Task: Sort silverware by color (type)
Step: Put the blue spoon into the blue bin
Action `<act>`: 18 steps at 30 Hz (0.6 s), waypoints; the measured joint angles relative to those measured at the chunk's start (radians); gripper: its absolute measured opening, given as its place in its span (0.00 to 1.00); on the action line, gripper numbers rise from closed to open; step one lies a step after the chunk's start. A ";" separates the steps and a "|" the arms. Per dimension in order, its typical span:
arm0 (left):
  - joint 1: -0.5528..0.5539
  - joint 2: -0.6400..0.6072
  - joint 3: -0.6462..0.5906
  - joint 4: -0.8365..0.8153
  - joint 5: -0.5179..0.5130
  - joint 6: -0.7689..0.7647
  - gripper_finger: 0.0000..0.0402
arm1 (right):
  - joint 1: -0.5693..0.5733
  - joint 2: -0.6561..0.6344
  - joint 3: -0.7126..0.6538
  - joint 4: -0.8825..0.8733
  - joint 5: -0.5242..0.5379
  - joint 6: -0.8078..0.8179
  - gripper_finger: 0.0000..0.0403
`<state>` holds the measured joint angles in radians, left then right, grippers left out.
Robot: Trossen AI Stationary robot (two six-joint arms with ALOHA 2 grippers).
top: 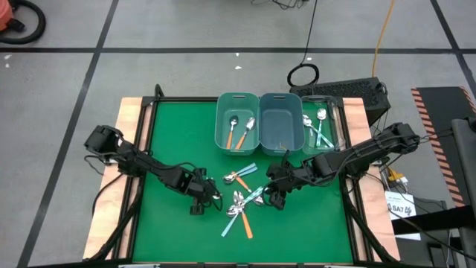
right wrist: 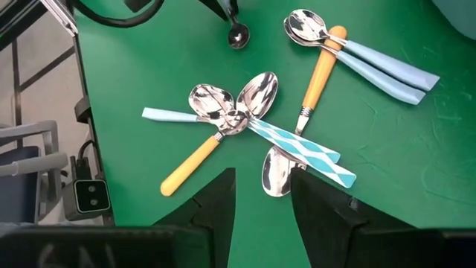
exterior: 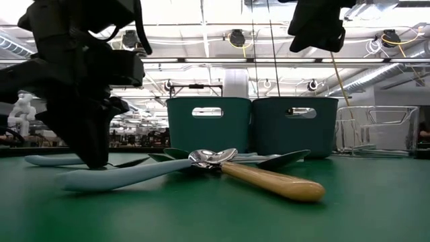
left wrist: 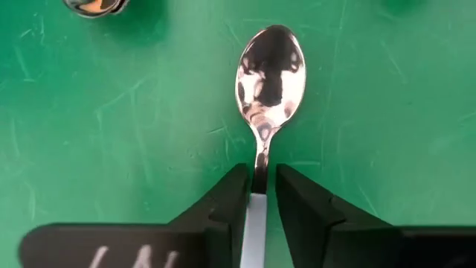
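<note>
Small spoons with shiny bowls lie on the green mat: a crossed pile (top: 239, 207) with orange (right wrist: 197, 160), light blue and checkered teal handles, and a second cluster (top: 239, 177) with one orange and two light blue handles (right wrist: 387, 71). My left gripper (top: 204, 199) (left wrist: 260, 175) is down at the mat left of the pile, closing around a single light-blue-handled spoon (left wrist: 271, 74). My right gripper (top: 275, 195) (right wrist: 262, 182) hovers open, high above the pile's right side (exterior: 316, 27), touching nothing. One spoon bowl (right wrist: 277, 173) shows between its fingers. My left gripper's two fingers straddle the spoon, still closing, at the top of the pale handle (left wrist: 255, 212), just behind the metal neck. The fingers come from above, one on each side of the handle. The spoon lies flat at the mat, with its bowl (left wrist: 271, 74) pointing toward the pile.
Three bins stand along the far edge: a teal one (top: 223, 123) holding two orange-handled spoons, a second teal one (top: 280, 104), and a clear one (top: 336, 123) with light-handled spoons. A raised black frame (top: 132, 134) borders the mat. Bare mat shows at the near edge.
</note>
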<state>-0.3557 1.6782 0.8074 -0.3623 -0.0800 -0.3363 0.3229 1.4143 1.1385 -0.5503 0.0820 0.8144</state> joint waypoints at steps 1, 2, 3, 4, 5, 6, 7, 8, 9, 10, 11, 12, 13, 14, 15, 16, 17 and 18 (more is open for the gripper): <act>0.000 0.001 0.007 -0.004 0.000 -0.001 0.17 | 0.000 0.000 0.000 0.000 0.000 0.003 0.31; 0.000 0.003 0.015 -0.009 0.000 -0.002 0.14 | 0.000 0.000 0.000 0.000 0.000 0.005 0.31; 0.000 0.004 0.023 -0.014 0.000 -0.005 0.12 | 0.000 0.000 0.000 0.000 0.000 0.007 0.31; 0.000 0.004 0.031 -0.018 0.000 -0.005 0.10 | 0.000 0.000 0.000 0.000 0.000 0.007 0.31; 0.000 0.004 0.037 -0.021 -0.002 -0.006 0.08 | 0.000 0.000 0.000 0.000 0.000 0.009 0.31; 0.000 0.005 0.044 -0.023 -0.007 -0.006 0.06 | 0.000 0.000 0.000 0.000 0.000 0.011 0.31; 0.001 0.006 0.051 -0.025 -0.013 -0.006 0.05 | 0.000 0.000 0.000 0.000 0.000 0.011 0.31; 0.002 0.008 0.057 -0.027 -0.018 -0.006 0.04 | 0.000 0.000 0.000 0.000 0.000 0.012 0.31; 0.006 0.009 0.065 -0.038 -0.021 -0.007 0.03 | 0.000 0.000 0.000 0.000 0.000 0.017 0.31; 0.008 0.010 0.073 -0.051 -0.027 -0.012 0.03 | 0.000 0.000 0.000 0.000 0.000 0.021 0.31; 0.011 0.011 0.080 -0.069 -0.037 -0.014 0.03 | 0.000 0.000 0.000 0.000 -0.001 0.028 0.31; 0.014 0.011 0.087 -0.082 -0.043 -0.017 0.03 | 0.000 0.000 0.000 0.000 -0.001 0.035 0.31; 0.016 0.011 0.096 -0.096 -0.048 -0.021 0.03 | 0.000 0.000 0.000 0.000 -0.002 0.039 0.31; 0.016 0.011 0.106 -0.106 -0.052 -0.025 0.03 | 0.000 -0.001 0.000 0.000 -0.005 0.042 0.31; 0.018 0.010 0.119 -0.122 -0.053 -0.033 0.03 | 0.000 -0.002 0.002 -0.004 -0.005 0.045 0.31; 0.021 0.010 0.135 -0.142 -0.055 -0.038 0.03 | 0.000 -0.003 0.010 -0.013 -0.005 0.046 0.31; 0.021 0.009 0.152 -0.159 -0.056 -0.044 0.03 | 0.000 -0.003 0.020 -0.016 -0.005 0.045 0.31; 0.021 0.009 0.169 -0.172 -0.057 -0.051 0.03 | 0.000 -0.005 0.035 -0.024 -0.005 0.039 0.31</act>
<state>-0.3343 1.6875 0.9760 -0.5340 -0.1373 -0.3872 0.3229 1.4093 1.1740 -0.5742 0.0772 0.8538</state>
